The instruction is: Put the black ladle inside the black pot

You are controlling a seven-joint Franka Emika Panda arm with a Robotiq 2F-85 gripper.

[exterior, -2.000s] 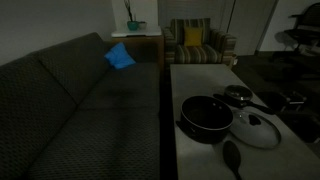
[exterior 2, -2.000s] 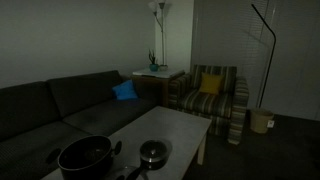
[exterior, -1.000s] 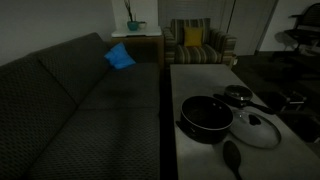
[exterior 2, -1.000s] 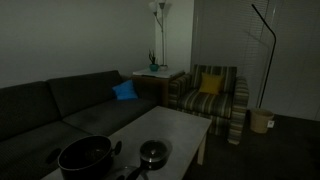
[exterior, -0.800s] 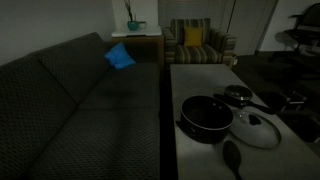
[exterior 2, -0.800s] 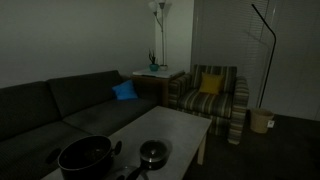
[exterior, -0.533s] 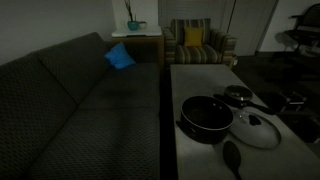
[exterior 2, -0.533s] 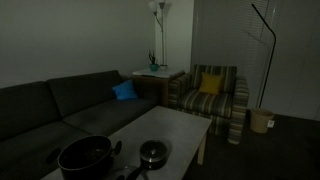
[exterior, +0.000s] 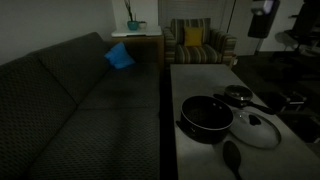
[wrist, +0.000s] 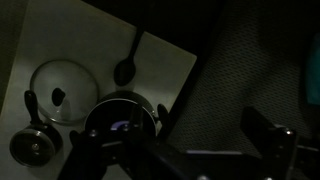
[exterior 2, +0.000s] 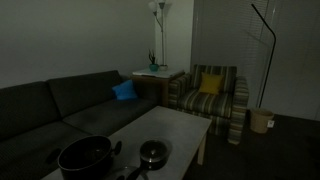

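On the table: pot, dark inside.
Ladle: flat just beside the pot, not touching, next to the lid.
Gripper: high above the pot, jaws wide, holding nothing.

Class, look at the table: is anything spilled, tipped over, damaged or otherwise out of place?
Nothing stands out. The black pot sits upright, the glass lid lies flat beside it, and the black ladle lies on the table.

- Black pot: dark and matt inside, thin lighter rim with a faint sheen.
- Lid: clear glossy glass, metal rim.
- Black ladle: smooth, matt black.
- Desk: pale, smooth top.
- Sofa: rough woven cloth.
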